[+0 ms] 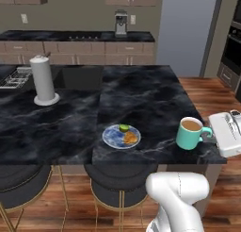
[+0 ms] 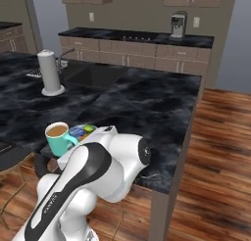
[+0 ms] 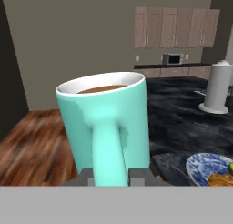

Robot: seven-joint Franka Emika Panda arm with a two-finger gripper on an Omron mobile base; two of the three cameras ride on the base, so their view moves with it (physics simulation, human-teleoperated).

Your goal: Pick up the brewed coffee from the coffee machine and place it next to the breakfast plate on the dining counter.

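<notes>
My gripper [image 1: 210,135] is shut on the side handle of the brewed coffee [image 1: 190,133], a teal-green mug with brown liquid at its rim. The mug stays upright over the front right corner of the dining counter [image 1: 150,99]; I cannot tell whether it touches the top. In the hand view the mug [image 3: 107,123] stands close, its handle between my fingertips [image 3: 136,175]. The breakfast plate [image 1: 121,136], blue with orange-brown food and a green piece, lies to the mug's left, about a plate's width away. The coffee machine [image 1: 121,22] stands on the far back counter.
A tall white cylinder on a round base [image 1: 43,80] stands at the counter's left, near a dish rack [image 1: 14,78]. Two dark round stools [image 1: 120,185] sit under the front edge. Wooden floor [image 2: 220,152] lies to the counter's right.
</notes>
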